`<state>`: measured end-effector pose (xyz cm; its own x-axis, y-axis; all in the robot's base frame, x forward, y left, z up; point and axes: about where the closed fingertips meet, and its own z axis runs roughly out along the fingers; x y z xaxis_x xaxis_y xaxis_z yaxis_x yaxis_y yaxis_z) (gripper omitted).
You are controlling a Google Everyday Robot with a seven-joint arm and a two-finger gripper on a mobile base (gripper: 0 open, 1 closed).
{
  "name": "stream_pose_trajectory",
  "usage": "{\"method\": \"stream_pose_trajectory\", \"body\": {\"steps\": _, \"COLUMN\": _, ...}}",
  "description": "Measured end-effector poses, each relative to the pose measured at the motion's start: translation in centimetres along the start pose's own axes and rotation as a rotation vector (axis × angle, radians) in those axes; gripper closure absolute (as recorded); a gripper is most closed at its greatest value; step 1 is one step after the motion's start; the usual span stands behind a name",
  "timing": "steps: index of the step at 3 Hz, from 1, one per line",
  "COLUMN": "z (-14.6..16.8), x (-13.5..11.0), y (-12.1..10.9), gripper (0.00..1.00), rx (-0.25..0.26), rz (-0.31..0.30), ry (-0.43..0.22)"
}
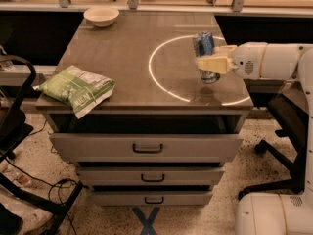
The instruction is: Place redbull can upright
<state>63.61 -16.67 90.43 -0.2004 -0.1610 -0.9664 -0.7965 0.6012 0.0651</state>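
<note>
The redbull can (206, 55) is blue and silver and stands nearly upright, tilted a little, at the right side of the grey table top (127, 58). My gripper (211, 62) reaches in from the right and is shut on the can around its middle. The can's base is at or just above the table surface; I cannot tell whether it touches. The white arm (271, 61) extends off to the right.
A green snack bag (76, 88) lies at the table's front left corner. A white bowl (101, 15) sits at the back left. A bright ring of light (161, 72) marks the table's right half. Drawers (146, 148) are below. A dark chair (286, 131) stands to the right.
</note>
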Motion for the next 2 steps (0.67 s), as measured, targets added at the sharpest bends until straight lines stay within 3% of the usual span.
{"method": "stream_pose_trajectory", "body": {"steps": 2, "z": 0.97, "x": 1.29, "y": 0.83, "gripper": 1.0, "rx": 0.059, "rz": 0.084, "ry": -0.136}}
